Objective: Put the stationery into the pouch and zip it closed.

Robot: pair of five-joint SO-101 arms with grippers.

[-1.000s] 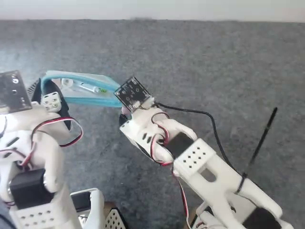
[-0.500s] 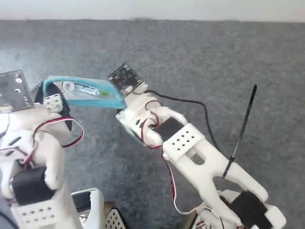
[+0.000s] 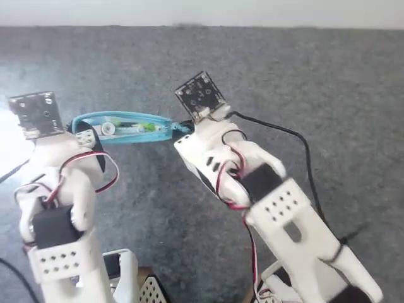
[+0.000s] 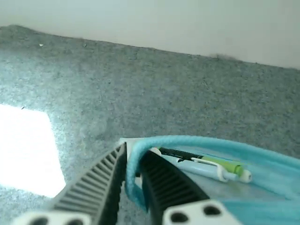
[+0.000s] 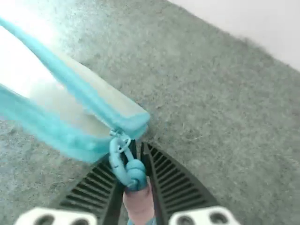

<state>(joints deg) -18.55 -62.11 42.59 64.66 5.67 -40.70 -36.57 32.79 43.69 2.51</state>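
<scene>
Pouch (image 3: 132,130) between the 2 jaws

The counter (image 3: 328,76) carries a grey, coarse-textured covering, possibly felt or short-pile carpet. A plain pale wall (image 3: 202,11) borders its far edge. A bright patch of light (image 4: 26,150) falls on the covering at one side and washes out the texture there.

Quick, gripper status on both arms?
Left gripper: closed on the pouch rim.
Right gripper: closed on the zipper pull.
</scene>
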